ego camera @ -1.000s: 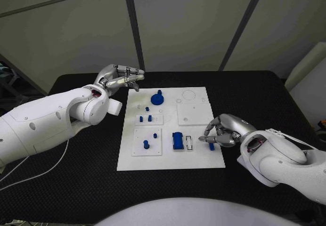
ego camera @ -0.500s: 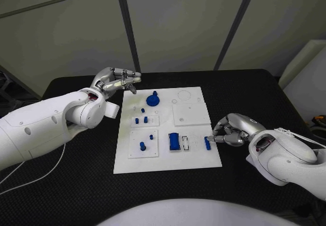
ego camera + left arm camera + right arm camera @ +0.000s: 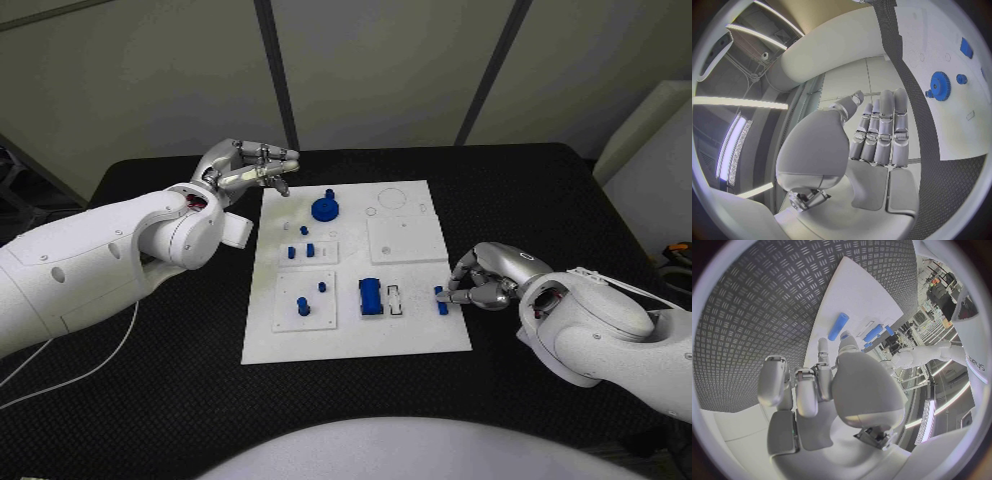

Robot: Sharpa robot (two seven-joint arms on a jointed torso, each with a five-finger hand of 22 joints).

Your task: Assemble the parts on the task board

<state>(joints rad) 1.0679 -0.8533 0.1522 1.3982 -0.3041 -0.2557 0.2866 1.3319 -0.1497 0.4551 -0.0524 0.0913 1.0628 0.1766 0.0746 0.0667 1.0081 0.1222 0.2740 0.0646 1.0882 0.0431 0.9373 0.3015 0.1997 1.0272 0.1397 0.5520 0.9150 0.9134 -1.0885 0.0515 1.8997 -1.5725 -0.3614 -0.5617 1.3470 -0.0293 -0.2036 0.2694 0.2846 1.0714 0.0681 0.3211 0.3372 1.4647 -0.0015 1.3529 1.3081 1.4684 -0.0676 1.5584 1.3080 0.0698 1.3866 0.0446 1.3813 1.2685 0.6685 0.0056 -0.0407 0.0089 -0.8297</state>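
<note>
The white task board (image 3: 418, 335) lies mid-table with a blue gear (image 3: 326, 209), a blue block (image 3: 371, 297) and several small blue pegs (image 3: 303, 305) on it. A short blue cylinder (image 3: 441, 300) lies flat near the board's right edge, beside a white slot. My right hand (image 3: 485, 278) sits just right of it with its fingers curled in. In the right wrist view the cylinder (image 3: 839, 326) lies just beyond the fingertips (image 3: 822, 345) of my right hand (image 3: 826, 385), and nothing is held. My left hand (image 3: 248, 165) hovers off the board's far left corner, fingers folded together and empty.
The board rests on the black textured table (image 3: 173, 400). In the left wrist view the gear (image 3: 939, 85) and the board (image 3: 942, 30) lie off to the side of my left hand (image 3: 873, 135). A raised white square plate (image 3: 404, 240) occupies the board's right middle.
The camera view shifted slightly. My right hand, which had the blue cylinder under its fingertips, has shifted a little and is still at the cylinder, which lies on the board. The left hand stayed put.
</note>
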